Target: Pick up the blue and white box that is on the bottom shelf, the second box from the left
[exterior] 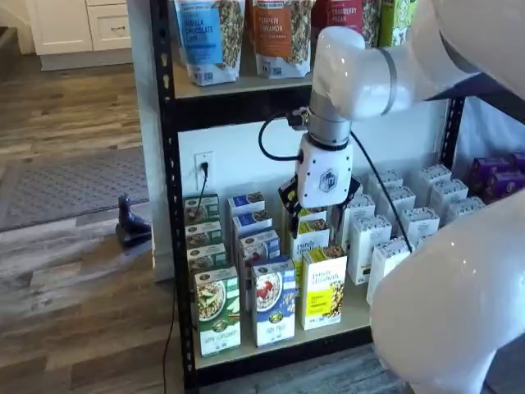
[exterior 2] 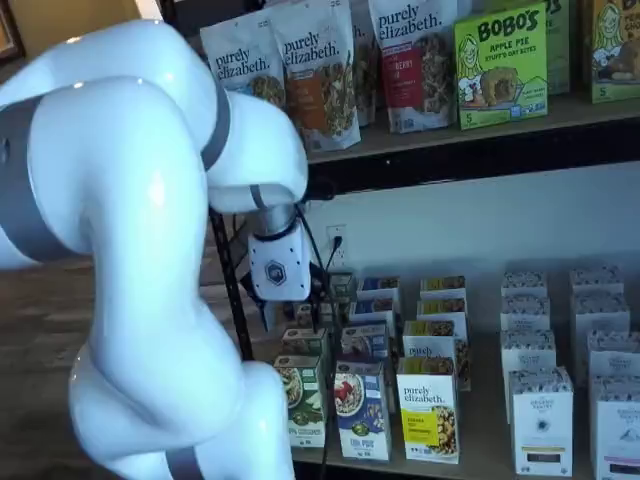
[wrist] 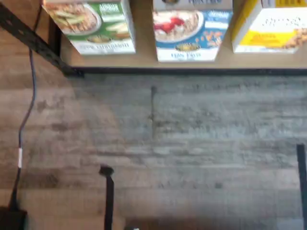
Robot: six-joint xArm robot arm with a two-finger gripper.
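Looking down from the wrist, I saw the blue and white box [wrist: 191, 34] fronting the bottom shelf [wrist: 144, 60]; that view and the shelf view showed my fingers [exterior: 289, 199], spread wide and empty.

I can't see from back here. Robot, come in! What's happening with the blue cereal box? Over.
Gripper over the floor in front of the shelf, empty, fingers spread wide. Blue and white box upright at front of bottom shelf, untouched. Green-and-white carton and yellow carton flank it closely.

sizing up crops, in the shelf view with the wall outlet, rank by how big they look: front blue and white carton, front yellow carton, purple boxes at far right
1-2. blue and white carton and yellow carton: too alike to rank.
3. purple boxes: smallest, though farther from the camera.
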